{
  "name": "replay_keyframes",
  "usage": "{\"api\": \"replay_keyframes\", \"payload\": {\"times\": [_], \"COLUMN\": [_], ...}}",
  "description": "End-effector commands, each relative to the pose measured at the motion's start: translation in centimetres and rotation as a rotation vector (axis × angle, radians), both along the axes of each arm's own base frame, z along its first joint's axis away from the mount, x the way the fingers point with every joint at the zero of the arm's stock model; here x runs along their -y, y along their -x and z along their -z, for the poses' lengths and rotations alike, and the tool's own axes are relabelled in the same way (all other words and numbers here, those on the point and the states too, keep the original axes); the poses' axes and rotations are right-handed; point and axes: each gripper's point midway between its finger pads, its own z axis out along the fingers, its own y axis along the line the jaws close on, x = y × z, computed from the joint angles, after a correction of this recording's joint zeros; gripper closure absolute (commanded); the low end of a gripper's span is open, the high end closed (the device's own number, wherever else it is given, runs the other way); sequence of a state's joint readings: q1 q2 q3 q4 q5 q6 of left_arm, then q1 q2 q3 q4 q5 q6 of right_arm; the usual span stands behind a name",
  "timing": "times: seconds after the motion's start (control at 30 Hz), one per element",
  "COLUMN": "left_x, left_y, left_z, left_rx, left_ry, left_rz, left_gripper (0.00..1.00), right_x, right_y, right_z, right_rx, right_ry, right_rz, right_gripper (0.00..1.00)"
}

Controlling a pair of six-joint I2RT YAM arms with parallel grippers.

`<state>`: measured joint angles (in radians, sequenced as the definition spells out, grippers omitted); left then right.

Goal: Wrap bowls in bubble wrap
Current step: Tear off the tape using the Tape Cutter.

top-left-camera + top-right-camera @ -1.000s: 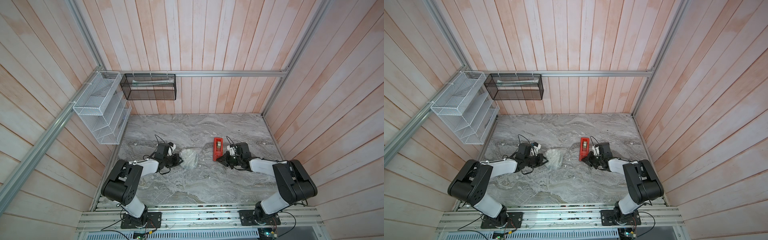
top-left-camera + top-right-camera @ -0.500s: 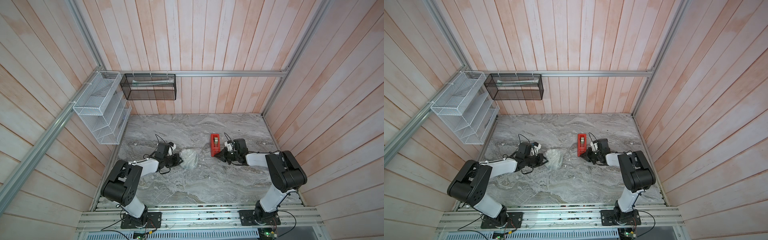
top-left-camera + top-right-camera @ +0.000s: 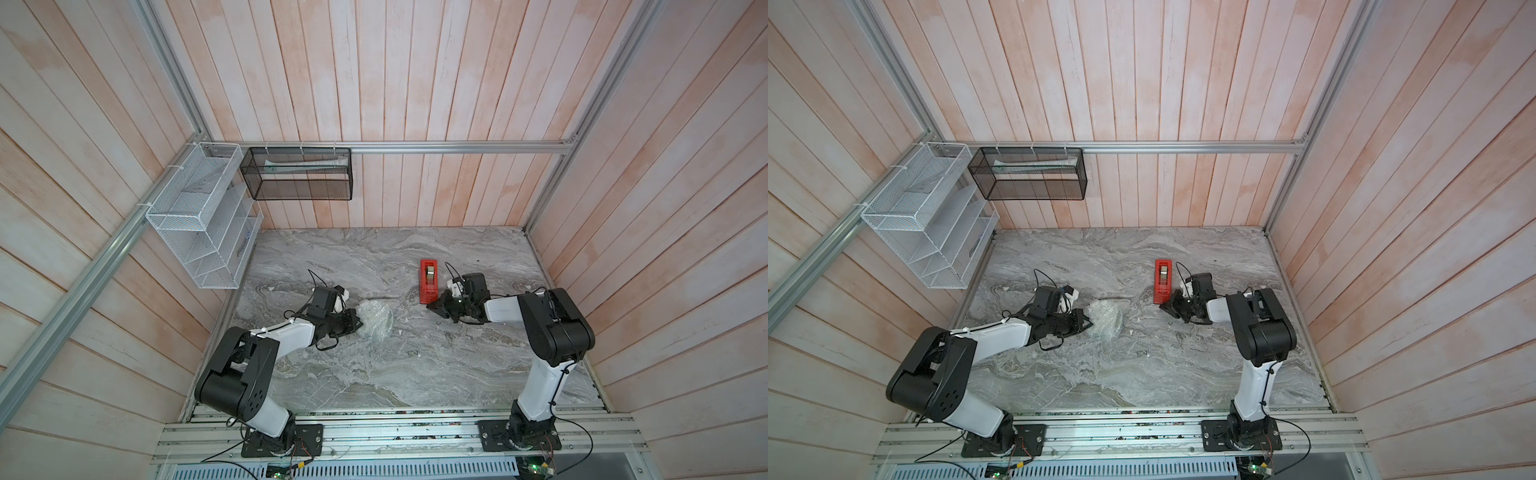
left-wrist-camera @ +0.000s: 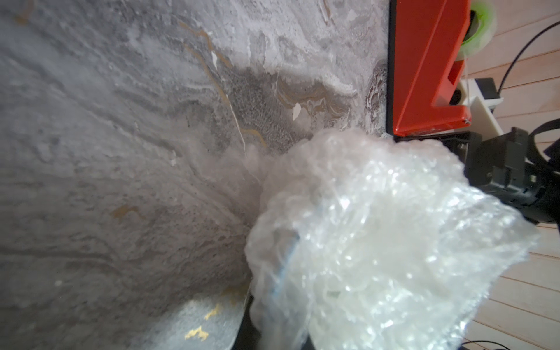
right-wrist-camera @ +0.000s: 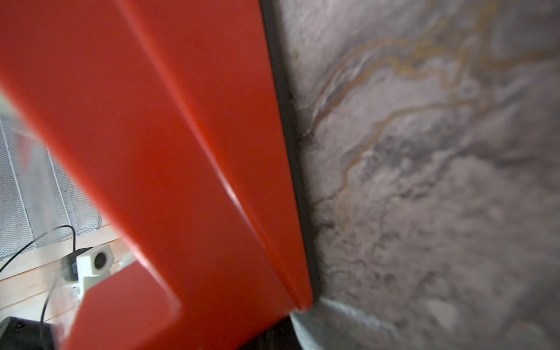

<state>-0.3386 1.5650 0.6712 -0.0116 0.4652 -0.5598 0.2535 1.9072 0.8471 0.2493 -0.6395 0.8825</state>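
The bubble wrap [image 3: 376, 320] [image 3: 1105, 320] lies bunched into a whitish, crinkly bundle on the marble table [image 3: 374, 374], left of centre. Through it in the left wrist view shows a faint bluish curved edge of the bowl [image 4: 286, 263]; the rest of the bowl is hidden. My left gripper [image 3: 358, 322] lies low on the table, shut on the left side of the bubble wrap [image 4: 378, 242]. My right gripper [image 3: 433, 306] [image 3: 1165, 306] is shut, its tip against the near end of the red tape dispenser [image 3: 429, 281] [image 5: 151, 151].
A white wire rack [image 3: 199, 216] hangs on the left wall and a black mesh basket [image 3: 297, 174] on the back rail. Wooden walls close in the table on three sides. The tape dispenser [image 4: 424, 75] stands just right of the bundle.
The right gripper and the red tape dispenser have shifted left and toward the back wall together, and the right arm's elbow has risen. The left arm and the bundle have moved only slightly.
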Motion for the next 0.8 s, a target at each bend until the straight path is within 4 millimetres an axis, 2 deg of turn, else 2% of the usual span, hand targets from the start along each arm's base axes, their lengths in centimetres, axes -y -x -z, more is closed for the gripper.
{"api": "replay_keyframes", "payload": {"times": [0.0, 0.1, 0.17, 0.23, 0.4, 0.5, 0.6, 0.77], "left_x": [-2.4, -2.5, -2.6, -2.7, -3.0, -2.8, -2.7, -2.5], "left_y": [2.7, 2.9, 3.0, 3.2, 3.2, 3.1, 3.0, 3.0], "left_z": [3.6, 3.7, 4.0, 4.2, 4.4, 4.4, 4.4, 4.0], "left_rx": [-0.125, -0.125, -0.131, -0.134, -0.134, -0.128, -0.128, -0.123], "left_ry": [-0.124, -0.126, -0.136, -0.143, -0.173, -0.181, -0.191, -0.21], "left_rz": [-0.027, -0.024, -0.025, -0.02, -0.017, -0.013, -0.009, -0.001], "left_gripper": [1.0, 1.0, 1.0, 1.0, 1.0, 1.0, 1.0, 1.0], "right_x": [4.7, 3.8, 2.9, 1.4, -3.8, -7.0, -10.0, -15.1], "right_y": [5.1, 4.7, 4.3, 4.2, 4.1, 4.8, 5.6, 7.1], "right_z": [8.4, 6.9, 4.7, 1.8, -7.7, -11.7, -13.9, -14.9], "right_rx": [-0.288, -0.253, -0.207, -0.152, 0.042, 0.12, 0.163, 0.188], "right_ry": [0.278, 0.233, 0.205, 0.156, -0.002, -0.054, -0.091, -0.126], "right_rz": [0.095, 0.072, 0.034, -0.029, -0.213, -0.321, -0.413, -0.544], "right_gripper": [1.0, 1.0, 1.0, 1.0, 1.0, 1.0, 1.0, 1.0]}}
